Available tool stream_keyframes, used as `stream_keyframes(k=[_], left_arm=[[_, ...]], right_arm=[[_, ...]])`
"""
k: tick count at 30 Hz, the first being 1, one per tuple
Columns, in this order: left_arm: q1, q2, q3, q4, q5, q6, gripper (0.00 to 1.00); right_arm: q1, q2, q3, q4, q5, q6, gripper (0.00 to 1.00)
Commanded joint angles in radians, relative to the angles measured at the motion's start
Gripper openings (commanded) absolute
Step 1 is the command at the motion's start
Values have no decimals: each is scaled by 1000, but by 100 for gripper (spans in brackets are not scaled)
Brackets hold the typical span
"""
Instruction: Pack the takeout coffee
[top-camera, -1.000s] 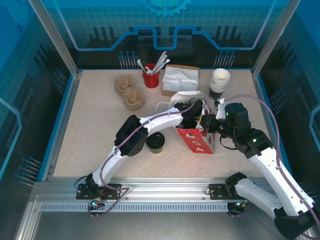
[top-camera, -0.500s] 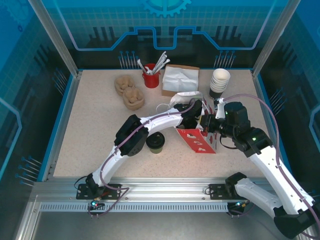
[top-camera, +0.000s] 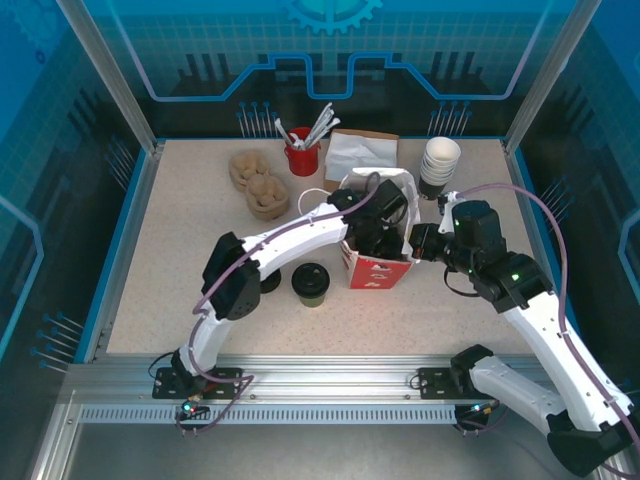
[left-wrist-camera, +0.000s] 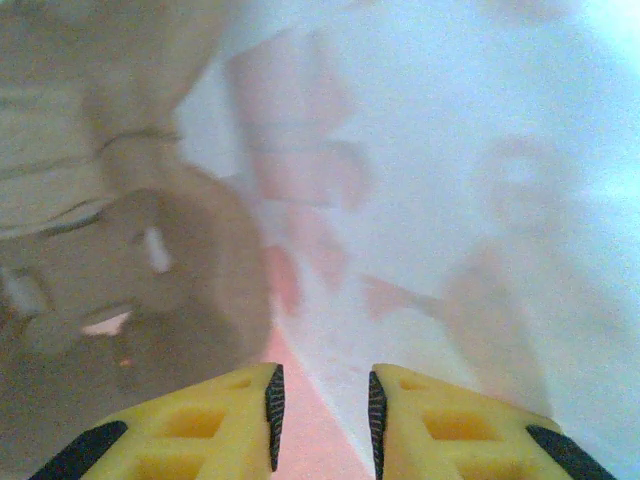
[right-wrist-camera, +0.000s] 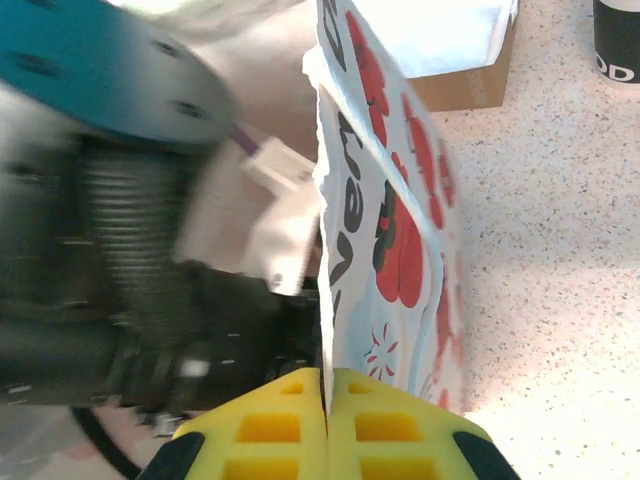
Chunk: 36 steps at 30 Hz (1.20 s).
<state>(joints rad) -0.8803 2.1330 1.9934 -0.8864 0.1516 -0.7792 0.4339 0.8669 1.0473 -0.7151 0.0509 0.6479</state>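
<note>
The takeout coffee (top-camera: 311, 284), a small olive-green cup with a black top, stands on the table left of the red-and-white paper bag (top-camera: 377, 262). The bag stands upright with its mouth open. My left arm reaches down into that mouth. In the left wrist view my left gripper (left-wrist-camera: 322, 385) is inside the bag (left-wrist-camera: 450, 200), jaws a little apart with nothing between them. My right gripper (top-camera: 418, 243) is at the bag's right side. In the right wrist view it (right-wrist-camera: 326, 375) is shut on the thin edge of the bag (right-wrist-camera: 400, 230).
A stack of white-lined cups (top-camera: 440, 165) stands at the back right. Behind the bag lies a brown box of napkins (top-camera: 358, 158), with a red mug of stirrers (top-camera: 302, 155) and brown moulded carriers (top-camera: 258, 182) to its left.
The bag has swung from leaning with its red face showing to standing upright, and shifted a little left. My left arm has risen inside it, its elbow moving left.
</note>
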Motion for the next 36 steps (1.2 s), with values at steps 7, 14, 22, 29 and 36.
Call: stream_keyframes(k=[7, 14, 22, 29, 36], left_arm=[[-8, -166, -33, -41, -46, 12, 32], [-7, -259, -48, 3, -25, 4, 32], [-6, -481, -71, -47, -118, 44, 35], [32, -717, -204, 7, -216, 71, 36], [122, -892, -408, 80, -245, 67, 36]], right_arm=[[0, 24, 42, -22, 5, 18, 0], [0, 12, 36, -4, -9, 3, 0], [-16, -102, -77, 115, -55, -70, 0], [-27, -243, -238, 267, -135, -113, 0], [-31, -393, -346, 310, -214, -180, 0]])
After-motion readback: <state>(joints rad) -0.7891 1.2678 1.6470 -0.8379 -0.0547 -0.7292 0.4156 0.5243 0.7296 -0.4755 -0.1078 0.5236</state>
